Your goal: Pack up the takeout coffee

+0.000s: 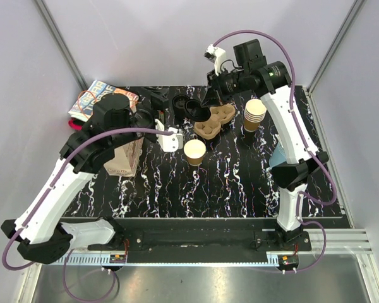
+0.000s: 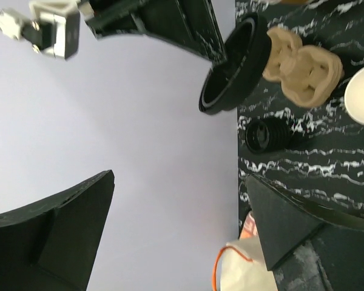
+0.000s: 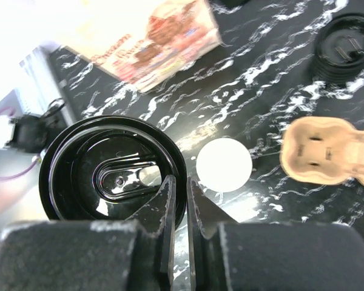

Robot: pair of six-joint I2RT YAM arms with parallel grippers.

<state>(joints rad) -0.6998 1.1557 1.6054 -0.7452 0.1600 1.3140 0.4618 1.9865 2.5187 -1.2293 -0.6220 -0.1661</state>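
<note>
Step in hand: lidding the drink. The coffee is in two parts, so packing has not begun.
Paper cup [image 1: 194,151]: stands upright and lidless near the middle of the counter [image 1: 240,183], with its pale mouth showing. Nothing touches it.
Black lid [image 3: 85,176]: it is off the cup and held in the air, nearly face-on to the right wrist camera with its hollow underside facing the lens.
Right fingers [image 3: 164,212]: drawn together and clamped on the lid's rim. They are at the far side of the counter, beside the cup carrier [image 1: 215,121].
Left fingers [image 2: 60,230]: spread wide apart with nothing between them. They are raised at the left, near the paper bag [image 1: 127,158].
Lid to cup: apart. In the right wrist view the cup's mouth sits just beside the fingertips, not under the lid.
Bystanders: a stack of lids [image 1: 186,106] lies beyond the carrier and a stack of cups [image 1: 254,113] stands to its right. Neither seems needed now.
Next move calls for: turning the lid flat with its hollow side down, centring it over the cup's mouth and pressing evenly until the rim seats.
Likely trouble: a one-sided grip on the rim may tip the lid, and a push off centre could topple the light cup. The free left arm could steady it.
After that: the closed cup probably goes into a carrier well or the bag.
</note>
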